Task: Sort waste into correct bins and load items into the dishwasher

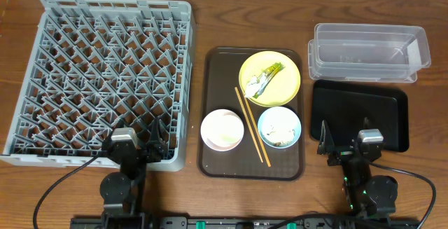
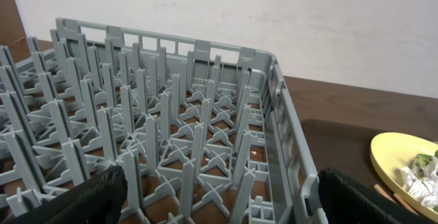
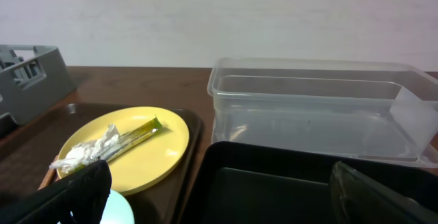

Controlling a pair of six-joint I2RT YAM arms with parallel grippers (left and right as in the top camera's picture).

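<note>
- Overhead: the left gripper (image 1: 134, 147) rests at the table's near edge, jaws spread wide and holding nothing. The rack (image 1: 115, 5) lies straight ahead of it with no dishes in it. The right gripper (image 1: 346, 147) is parked the same way, wide and empty, with the black bin (image 1: 360, 113) just ahead and the clear bin (image 1: 367, 50) beyond. The tray (image 1: 218, 64) sits between the arms, probably so either can reach it. It carries the plate (image 1: 288, 82) with a wrapper (image 1: 262, 80), chopsticks (image 1: 252, 127), a white bowl (image 1: 222, 129) and a blue bowl (image 1: 279, 126).
- Left wrist: both fingers (image 2: 96, 196) show at the lower corners, well apart. The rack fills the space ahead, and the plate peeks in at the right.
- Right wrist: the fingertips (image 3: 68, 193) are also wide. The wrapper lies on the plate ahead-left and the bins ahead-right, so I judge that sorting has not yet begun.
</note>
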